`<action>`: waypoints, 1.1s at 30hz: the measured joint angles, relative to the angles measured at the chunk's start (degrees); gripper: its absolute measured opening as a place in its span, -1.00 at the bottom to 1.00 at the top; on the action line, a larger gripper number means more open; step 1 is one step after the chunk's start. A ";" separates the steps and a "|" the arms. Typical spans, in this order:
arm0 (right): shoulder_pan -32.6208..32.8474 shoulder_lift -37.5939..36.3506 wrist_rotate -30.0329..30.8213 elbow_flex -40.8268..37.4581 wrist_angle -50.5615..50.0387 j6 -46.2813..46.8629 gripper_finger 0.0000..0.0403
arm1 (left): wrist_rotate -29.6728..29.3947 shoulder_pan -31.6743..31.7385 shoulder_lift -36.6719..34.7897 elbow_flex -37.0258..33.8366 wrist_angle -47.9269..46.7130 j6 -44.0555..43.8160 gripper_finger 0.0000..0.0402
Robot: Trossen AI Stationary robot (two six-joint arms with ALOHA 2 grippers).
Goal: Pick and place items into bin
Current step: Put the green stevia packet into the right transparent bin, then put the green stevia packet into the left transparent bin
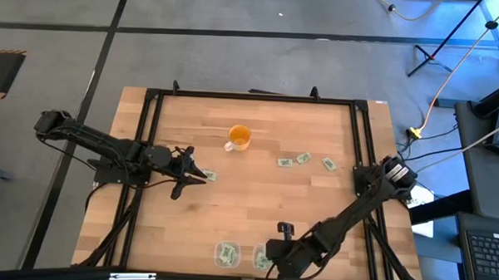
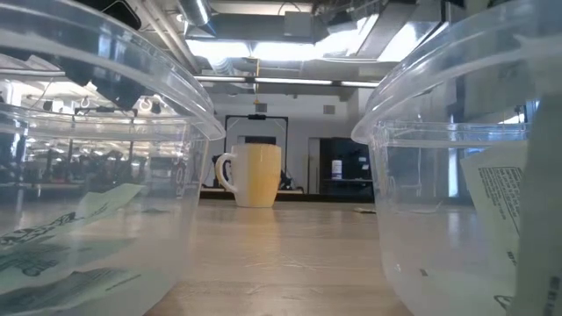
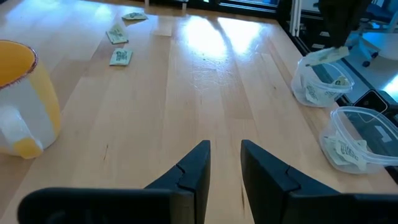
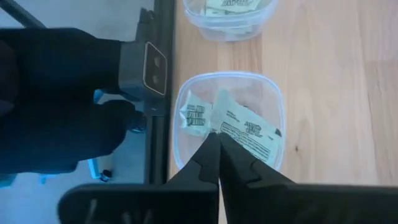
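Three pale green packets (image 1: 303,160) lie flat on the table right of the orange cup (image 1: 239,138); they also show in the left wrist view (image 3: 121,56). One more packet (image 1: 208,176) lies on the table well below the fingertips of my left gripper (image 1: 197,175), which is open (image 3: 225,163); its own view does not show that packet. My right gripper (image 4: 218,142) is shut on a packet (image 4: 245,130) above a clear bin (image 4: 273,106) at the near edge. Both bins hold packets (image 2: 53,250). My right gripper pinches the packet by one edge (image 4: 219,124) between its two fingers, coming from above. The packet is lifted clear and hangs tilted over the open bin (image 3: 320,87), as the left wrist view shows (image 3: 326,56). My left gripper does not touch the packet below it.
A second clear bin (image 1: 226,254) stands beside the first at the near edge. The cup stands upright toward the far middle of the table (image 2: 255,174). A black frame rail (image 1: 362,144) runs around the wooden top. Bare wood lies between the cup and the bins.
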 joint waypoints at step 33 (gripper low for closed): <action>-0.02 1.50 1.69 -0.02 3.12 3.88 -0.83 | 0.00 0.00 0.00 0.00 -0.23 -0.01 -0.58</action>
